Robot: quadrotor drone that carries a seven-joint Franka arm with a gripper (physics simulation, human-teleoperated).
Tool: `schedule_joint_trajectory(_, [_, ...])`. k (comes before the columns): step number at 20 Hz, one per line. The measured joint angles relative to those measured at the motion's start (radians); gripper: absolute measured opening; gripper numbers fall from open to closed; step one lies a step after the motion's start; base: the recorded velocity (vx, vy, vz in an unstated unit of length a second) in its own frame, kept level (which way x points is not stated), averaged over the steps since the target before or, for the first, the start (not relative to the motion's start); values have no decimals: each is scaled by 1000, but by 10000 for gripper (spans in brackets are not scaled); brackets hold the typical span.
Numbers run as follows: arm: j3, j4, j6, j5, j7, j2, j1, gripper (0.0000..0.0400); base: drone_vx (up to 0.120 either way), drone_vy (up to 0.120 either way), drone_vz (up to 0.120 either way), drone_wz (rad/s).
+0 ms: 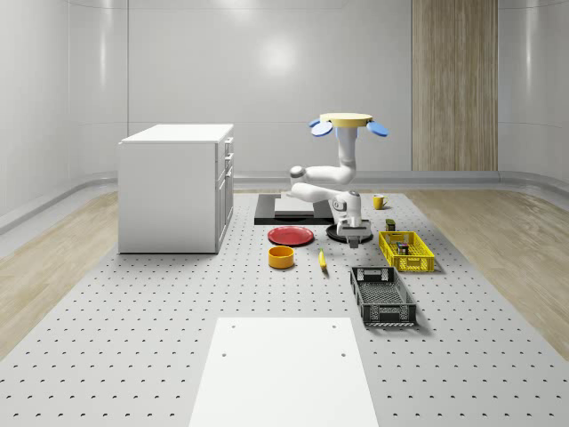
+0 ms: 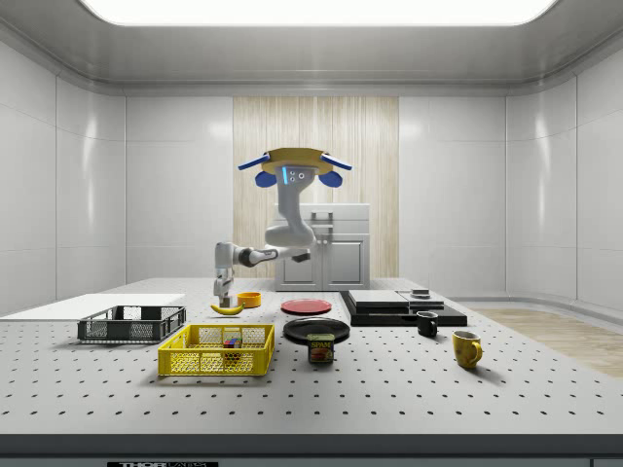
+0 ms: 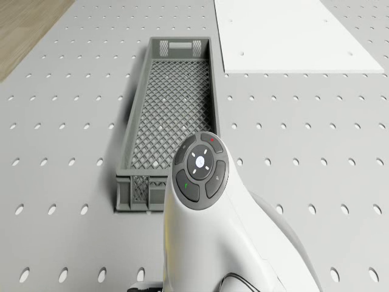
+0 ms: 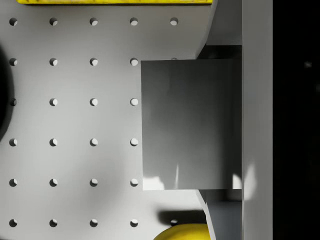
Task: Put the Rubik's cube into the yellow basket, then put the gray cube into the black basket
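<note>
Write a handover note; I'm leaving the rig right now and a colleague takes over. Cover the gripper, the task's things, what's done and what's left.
Drone: hovers above the table, arm reaching down.
Gripper: low over the table, between the yellow basket and the banana. The gray cube is right at it; whether it is gripped cannot be told.
Done: the Rubik's cube lies in the yellow basket.
Left: get the gray cube into the black basket, which holds nothing yet.
</note>
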Motion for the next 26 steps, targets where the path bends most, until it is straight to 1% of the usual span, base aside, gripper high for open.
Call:
schedule_joint_trajectory(6, [1,0,3,2,1,-3,-1,251,120,120,0,0])
schedule_joint_trajectory(11, [2,0,5,3,2,-6,-2,251,120,8,0,0])
schedule_joint_trajectory(15, [2,0,7,4,2,-7,-3,251,120,110,0,0])
schedule_joint_trajectory(26, [2,1,11,6,4,-12,-5,251,120,0,0,0])
